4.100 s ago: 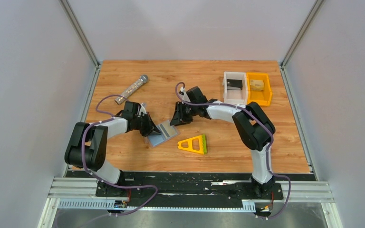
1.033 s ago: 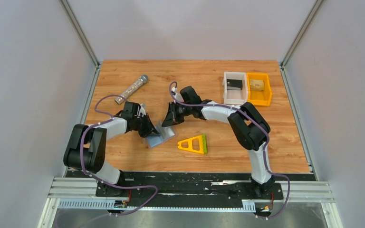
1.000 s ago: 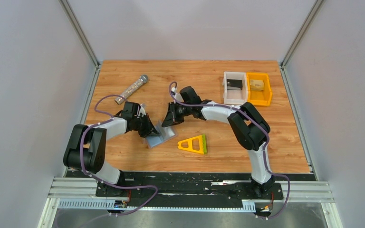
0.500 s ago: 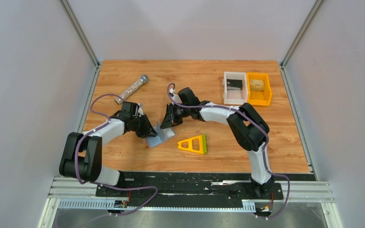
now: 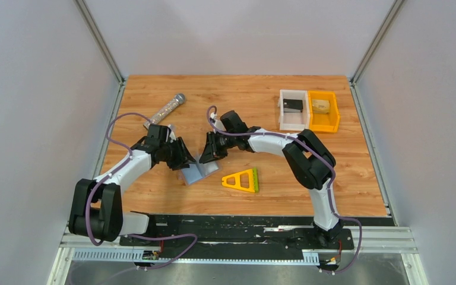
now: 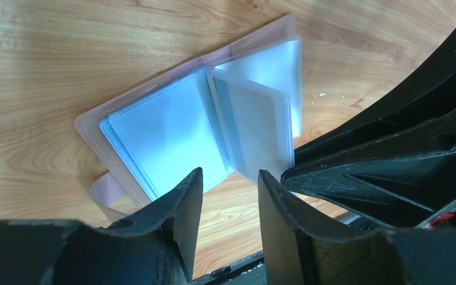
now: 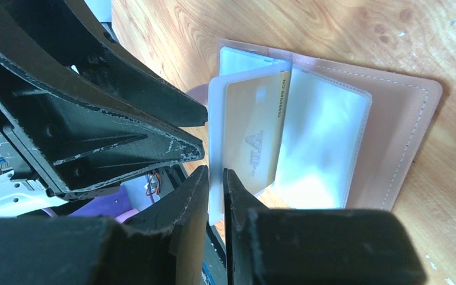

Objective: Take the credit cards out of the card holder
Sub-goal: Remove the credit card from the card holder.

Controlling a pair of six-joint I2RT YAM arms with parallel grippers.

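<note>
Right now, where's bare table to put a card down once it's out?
Bare wood at the near right, beyond the triangle; also between the microphone and white bin. Crowded around the card holder, where the fingers meet.

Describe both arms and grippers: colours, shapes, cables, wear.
Both arms are alike: the left arm and right arm have white link shells between chunky black joints, with a purple cable looped along each. The left gripper and right gripper have black, wedge-shaped plastic fingers with scuffed, whitened edges.
</note>
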